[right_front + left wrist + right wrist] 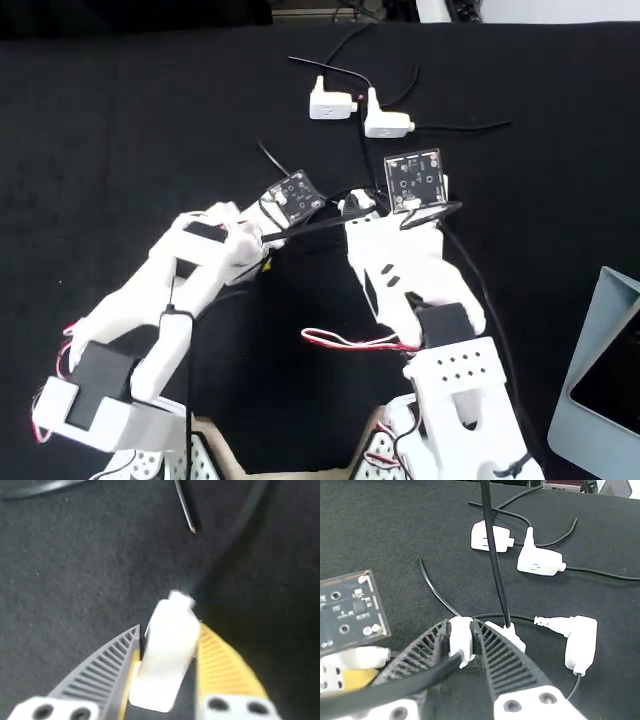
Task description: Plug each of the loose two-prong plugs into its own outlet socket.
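At mid-frame in the high view, the left end effector (170, 627) is closing on a white plug (167, 652) and the right end effector (461, 627) is clamped on another white piece (461, 642). Best to square the prongs to the socket board (296, 195) before pushing, with cords (495, 555) clear.

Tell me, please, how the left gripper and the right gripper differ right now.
The left gripper has one grey finger and one yellow; the right gripper has two black ones. The left gripper's plug juts past the fingertips; the right gripper's plug sits about level with them. The left gripper is still closing on its white plug; the right gripper is shut on its own.
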Controlling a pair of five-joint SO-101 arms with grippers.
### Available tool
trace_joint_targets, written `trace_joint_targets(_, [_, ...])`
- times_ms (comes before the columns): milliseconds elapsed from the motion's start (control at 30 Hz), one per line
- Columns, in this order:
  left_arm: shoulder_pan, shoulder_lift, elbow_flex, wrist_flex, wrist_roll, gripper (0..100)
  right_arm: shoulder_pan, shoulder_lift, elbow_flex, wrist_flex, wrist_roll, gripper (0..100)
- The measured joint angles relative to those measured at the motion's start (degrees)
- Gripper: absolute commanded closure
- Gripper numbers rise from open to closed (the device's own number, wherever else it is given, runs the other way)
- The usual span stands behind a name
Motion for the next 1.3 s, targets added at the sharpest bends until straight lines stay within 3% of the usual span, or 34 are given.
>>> trace_joint_targets(100, [-0.44, -0.97, 0.26, 0.53, 0.00, 97, 0.00, 0.00, 0.00, 0.00, 0.00, 98.5])
trace_joint_targets(200, [-0.26, -3.16, 1.32, 1.93, 0.09, 97, 0.00, 0.00, 0.00, 0.00, 0.00, 98.5])
trace_joint_targets(467, [4.40, -14.15, 1.41, 18.11, 7.65, 96, 0.00, 0.00, 0.00, 0.00, 0.00, 98.5])
trace_joint_targets(633, [6.24, -20.22, 1.41, 23.12, 10.73, 97, 0.00, 0.00, 0.00, 0.00, 0.00, 98.5])
trace_joint_targets(833, [6.15, -21.63, 3.25, 23.56, 11.87, 95, 0.00, 0.00, 0.00, 0.00, 0.00, 98.5])
trace_joint_targets(1100, [6.24, -9.93, 4.48, 19.60, 11.96, 75, 0.00, 0.00, 0.00, 0.00, 0.00, 98.5])
trace_joint_targets(1300, [4.22, -7.21, 2.99, 19.69, 11.96, 75, 0.00, 0.00, 0.00, 0.00, 0.00, 98.5])
